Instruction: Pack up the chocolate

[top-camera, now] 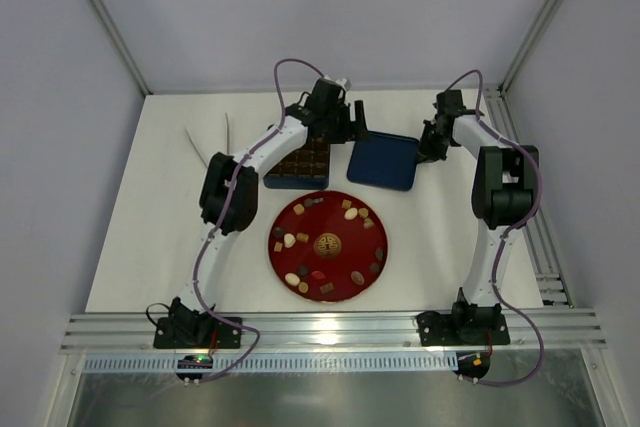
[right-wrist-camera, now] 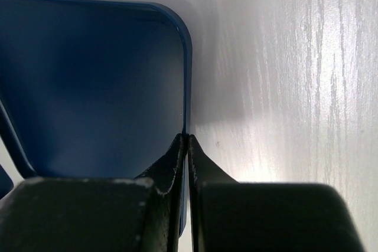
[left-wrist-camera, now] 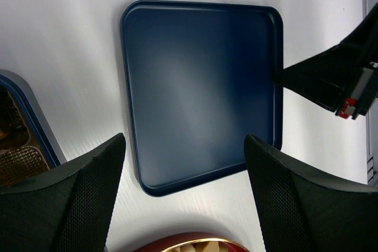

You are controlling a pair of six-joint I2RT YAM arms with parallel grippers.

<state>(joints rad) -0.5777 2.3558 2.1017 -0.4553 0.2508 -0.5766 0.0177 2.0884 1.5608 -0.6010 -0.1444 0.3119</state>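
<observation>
Several small chocolate pieces (top-camera: 351,214), dark brown, tan and cream, lie on the round red plate (top-camera: 372,230). The dark blue square box with a grid (top-camera: 298,165) stands behind the plate, and its interior looks brown. A flat dark blue lid (top-camera: 383,161) lies to its right. My left gripper (top-camera: 352,130) is open and empty, over the lid's left side; it also shows in the left wrist view (left-wrist-camera: 184,146). My right gripper (top-camera: 428,150) is shut on the lid's right rim, which the right wrist view (right-wrist-camera: 188,140) shows pinched between the fingers.
The lid (left-wrist-camera: 201,87) fills the left wrist view, with my right gripper's fingers (left-wrist-camera: 319,81) at its right edge, the box corner (left-wrist-camera: 23,116) at left and the plate rim (left-wrist-camera: 189,243) below. Two thin pale strips (top-camera: 200,142) lie at the table's back left.
</observation>
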